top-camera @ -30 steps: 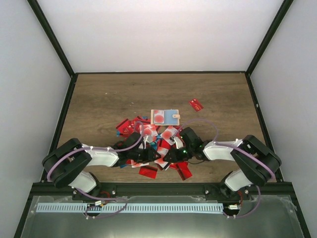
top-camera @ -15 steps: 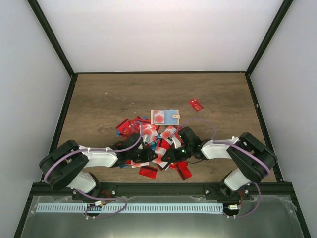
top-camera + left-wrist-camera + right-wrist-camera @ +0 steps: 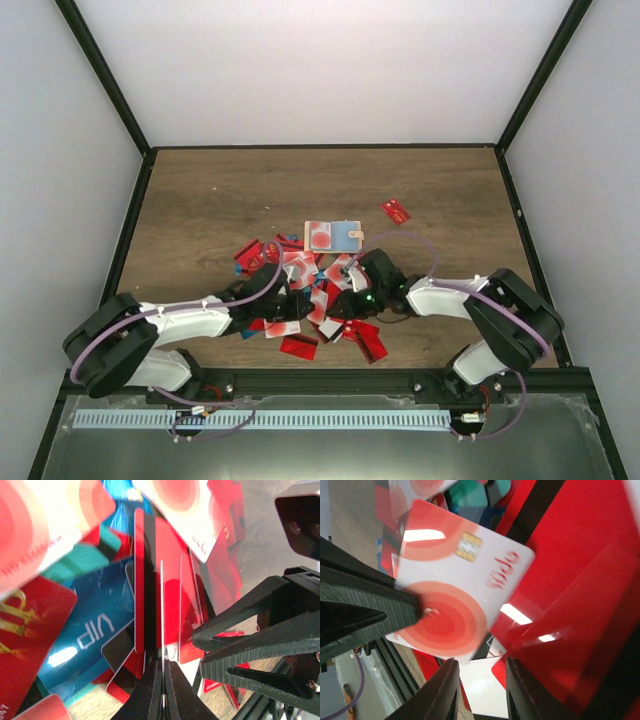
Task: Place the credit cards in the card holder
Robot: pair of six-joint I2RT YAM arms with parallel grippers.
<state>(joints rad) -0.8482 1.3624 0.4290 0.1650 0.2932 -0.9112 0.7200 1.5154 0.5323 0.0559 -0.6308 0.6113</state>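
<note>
The left end effector (image 3: 161,680) is clenched on a pinched card (image 3: 161,610), seen edge-on in its wrist view, low in the middle of the frame. It is up off the heap, with red cards lying behind it, and a blue VIP card (image 3: 90,630) lies just to the left. The right end effector (image 3: 480,682) has its fingers apart. Nothing is clearly gripped between them, and they point into the same heap from the right.

The credit cards (image 3: 297,346) lie in a loose, overlapping pile at the lower centre of the top view. The card holder (image 3: 352,236) sits on the counter (image 3: 220,200) just above the pile, with a white, red-blotted card at its left end.

The likeliest trouble is a weak hold. An edge grip this shallow could let the card twist or slip when carried. The two end effectors are very near each other, so a careless move could knock them together or scatter the heap toward the holder.
</note>
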